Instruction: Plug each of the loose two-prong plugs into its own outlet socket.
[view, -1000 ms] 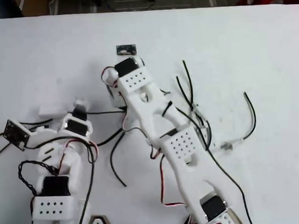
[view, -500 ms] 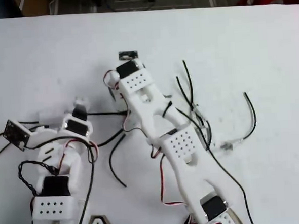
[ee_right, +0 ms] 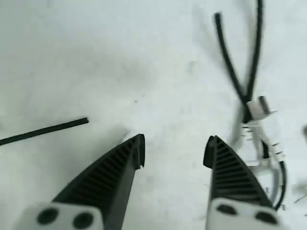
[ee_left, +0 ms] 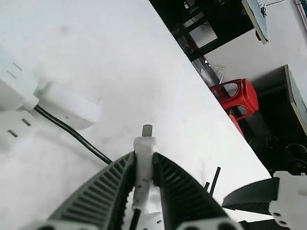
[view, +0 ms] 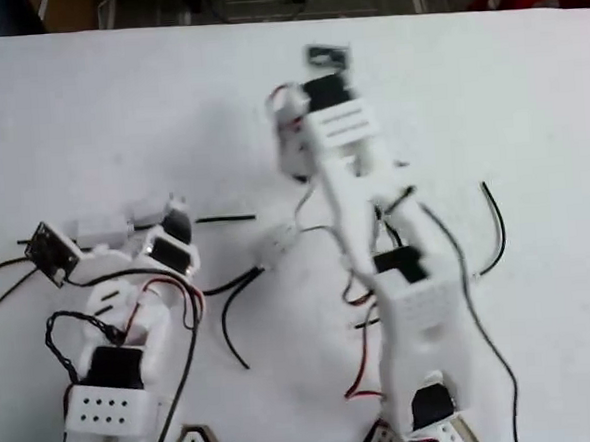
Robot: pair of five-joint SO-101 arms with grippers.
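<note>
on the white tabletop [view: 527, 87], near its left edge, my left gripper [ee_left: 144, 158] is clamped on a two-prong plug [ee_left: 144, 143], prongs leading, to meet the outlet socket [ee_left: 9, 103]. my right gripper [ee_right: 173, 146] hangs with jaws apart beside a loose plug [ee_right: 256, 108], i judge for grabbing it.

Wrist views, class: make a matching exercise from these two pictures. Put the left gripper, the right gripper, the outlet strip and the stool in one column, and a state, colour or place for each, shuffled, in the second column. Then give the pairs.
Column one
1. left gripper
2. right gripper
3. outlet strip
4. stool

Column two
A. jaws apart, nothing between them
B. red, standing past the table's far edge
C. jaws closed on a white plug
D. white, lying on the table with its slots showing

Pairs: 1-C, 2-A, 3-D, 4-B
</note>
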